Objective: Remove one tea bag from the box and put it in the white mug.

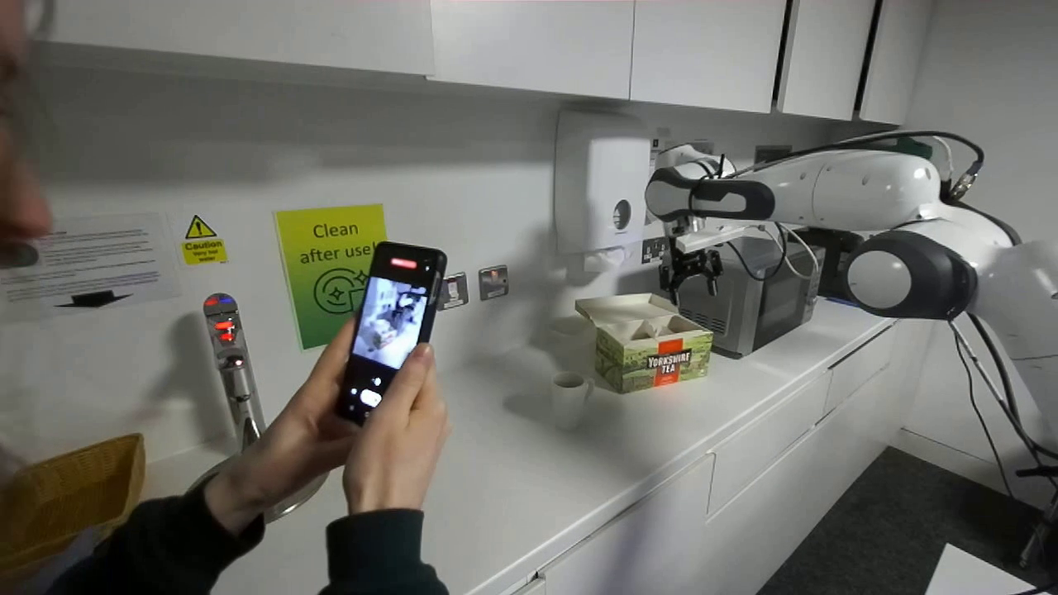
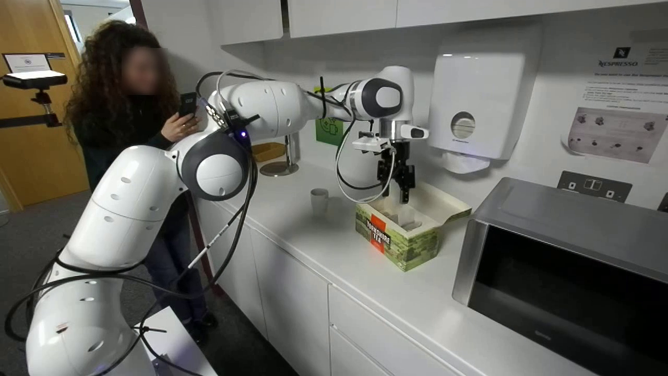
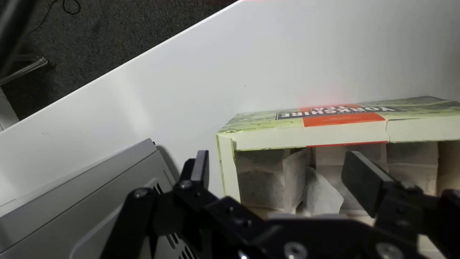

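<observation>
"Black fingers (image 3: 360, 180), set wide apart. So the gripper (image 3: 281, 174) has nothing in its grasp?"

"Nothing that I can see. It hangs above the box (image 2: 420, 248); from the wrist, one finger appears over the tea bags (image 3: 323, 194) and the other out past the end wall (image 3: 228, 165)."

"So no bag has been picked?"

"None shows outside the box. They sit inside, a couple tilted up, and the lid (image 1: 624, 307) is folded back. I'd call it early: the way in is there, but pinching just one and lifting it out both remain."

"And the white mug (image 1: 567, 403)?"

"Upright on the surface (image 1: 512, 479), near the box but not touching, its handle toward the box. What's inside I can't make out."

"That leaves the carry and the drop as well."

"Yes. The mug is on the side away from the microwave (image 2: 558, 256), so the trip looks short once a bag is held. The gripper will probably have to shift along first, to bring both fingers over the bags."

"Anybody about?"

"One person (image 2: 115, 122), well apart from the box, past the mug end of the surface, holding up a phone (image 1: 393, 330)."
</observation>
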`<move>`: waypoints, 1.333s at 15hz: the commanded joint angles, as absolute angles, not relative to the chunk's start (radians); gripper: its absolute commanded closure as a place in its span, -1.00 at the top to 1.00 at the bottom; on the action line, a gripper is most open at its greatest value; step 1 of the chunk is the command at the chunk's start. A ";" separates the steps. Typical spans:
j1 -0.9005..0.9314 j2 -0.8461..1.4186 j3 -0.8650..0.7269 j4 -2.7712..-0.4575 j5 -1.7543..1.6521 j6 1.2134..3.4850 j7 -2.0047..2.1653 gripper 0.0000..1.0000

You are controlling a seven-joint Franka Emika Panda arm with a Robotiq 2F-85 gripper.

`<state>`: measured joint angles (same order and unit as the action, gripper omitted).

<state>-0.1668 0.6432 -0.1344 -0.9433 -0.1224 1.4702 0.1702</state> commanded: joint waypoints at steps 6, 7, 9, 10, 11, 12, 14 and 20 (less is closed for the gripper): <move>-0.174 0.728 -0.125 -0.891 -0.098 1.557 0.184 1.00; -0.173 0.737 -0.122 -0.886 -0.092 1.562 0.187 1.00; -0.171 0.754 -0.116 -0.870 -0.081 1.565 0.193 1.00; -0.169 0.764 -0.111 -0.859 -0.075 1.564 0.197 1.00; -0.168 0.776 -0.107 -0.847 -0.073 1.565 0.200 1.00; -0.167 0.791 -0.104 -0.830 -0.071 1.562 0.204 1.00; -0.165 0.819 -0.100 -0.798 -0.072 1.558 0.211 1.00; -0.168 0.893 -0.102 -0.706 -0.079 1.555 0.215 1.00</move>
<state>-0.1564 0.8489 -0.1018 -0.7936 -0.0897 1.5630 0.2045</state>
